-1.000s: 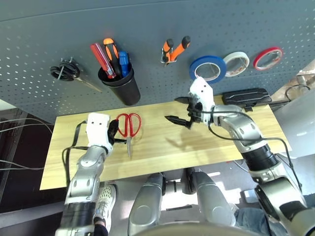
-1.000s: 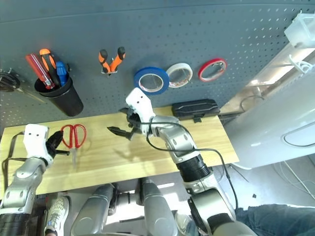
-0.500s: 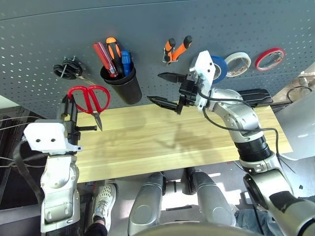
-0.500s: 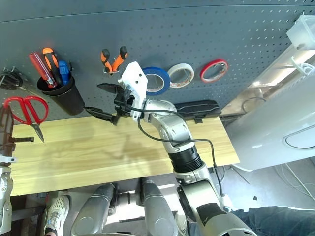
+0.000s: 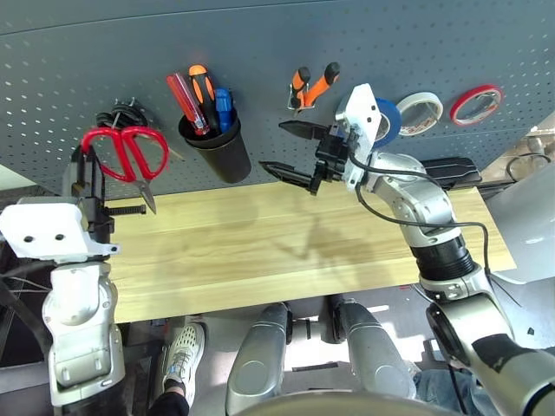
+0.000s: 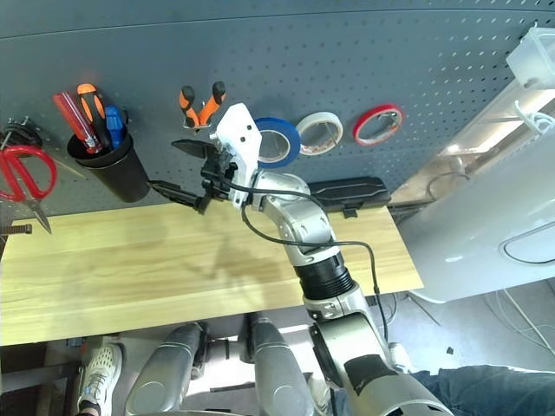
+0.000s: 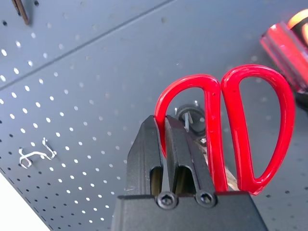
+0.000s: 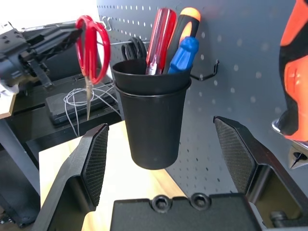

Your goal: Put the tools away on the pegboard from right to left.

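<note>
My left gripper (image 5: 89, 169) is shut on one handle loop of the red-handled scissors (image 5: 127, 152) and holds them up against the left part of the grey-blue pegboard (image 5: 260, 35), blades pointing down. In the left wrist view the scissors (image 7: 240, 130) hang right in front of a metal hook (image 7: 190, 118). My right gripper (image 5: 293, 152) is open and holds nothing, hovering between the black cup (image 5: 217, 152) and the orange-and-black pliers (image 5: 310, 87). The blue screwdriver (image 8: 185, 55) stands in the cup. The blue tape roll (image 5: 383, 121) hangs partly behind my right wrist.
A red screwdriver (image 5: 180, 100) and an orange-black one (image 5: 201, 91) share the cup. White tape (image 5: 419, 111) and red tape (image 5: 473, 102) hang at the right. A black bundle (image 5: 123, 113) sits on the left hook. A black case (image 5: 434, 169) lies at the back of the wooden table (image 5: 286, 251).
My left arm has lifted the scissors off the table, then carried them further up and left to the pegboard's left hook. My right gripper rose from the table to the board and stays open.
</note>
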`<move>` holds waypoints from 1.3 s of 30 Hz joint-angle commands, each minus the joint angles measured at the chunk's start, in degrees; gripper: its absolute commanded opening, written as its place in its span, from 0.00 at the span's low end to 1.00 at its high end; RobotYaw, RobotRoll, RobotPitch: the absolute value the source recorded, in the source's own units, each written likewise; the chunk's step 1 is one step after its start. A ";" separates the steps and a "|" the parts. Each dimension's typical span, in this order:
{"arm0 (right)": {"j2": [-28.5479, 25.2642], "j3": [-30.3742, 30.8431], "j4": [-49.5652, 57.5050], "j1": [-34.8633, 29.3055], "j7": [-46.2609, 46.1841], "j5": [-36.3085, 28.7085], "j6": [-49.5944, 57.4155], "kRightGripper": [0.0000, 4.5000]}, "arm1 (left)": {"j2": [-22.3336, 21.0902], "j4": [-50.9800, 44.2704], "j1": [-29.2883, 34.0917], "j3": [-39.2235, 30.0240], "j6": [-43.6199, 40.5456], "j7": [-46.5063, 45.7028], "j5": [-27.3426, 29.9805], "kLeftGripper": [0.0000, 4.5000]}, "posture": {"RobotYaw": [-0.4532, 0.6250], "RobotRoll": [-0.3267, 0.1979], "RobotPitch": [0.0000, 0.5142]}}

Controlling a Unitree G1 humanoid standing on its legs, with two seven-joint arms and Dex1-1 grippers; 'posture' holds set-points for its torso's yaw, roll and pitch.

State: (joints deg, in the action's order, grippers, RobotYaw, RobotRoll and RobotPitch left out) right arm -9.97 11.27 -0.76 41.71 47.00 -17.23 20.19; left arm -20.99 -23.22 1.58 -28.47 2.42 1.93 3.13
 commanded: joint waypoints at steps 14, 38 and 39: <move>-2.56 2.29 -0.71 -5.44 0.23 3.23 -4.32 1.00 | -3.53 10.71 -3.50 10.29 -6.48 6.66 -3.31 0.19 | 0.47 0.62 0.50; -2.40 -13.75 -25.96 -16.04 -23.70 6.63 -2.42 1.00 | 2.58 34.38 -7.99 27.47 -8.95 12.42 -6.02 1.00 | 0.40 0.62 0.54; -2.82 -14.68 -26.95 -15.82 -24.33 6.57 -2.39 1.00 | 3.26 35.83 -8.83 27.06 -9.72 11.66 -5.73 1.00 | 0.40 0.62 0.54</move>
State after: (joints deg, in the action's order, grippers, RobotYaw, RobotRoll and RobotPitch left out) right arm -12.35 -1.99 -25.58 26.46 23.81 -10.44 16.95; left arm -18.29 9.90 -7.62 -1.31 -5.53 14.55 -2.30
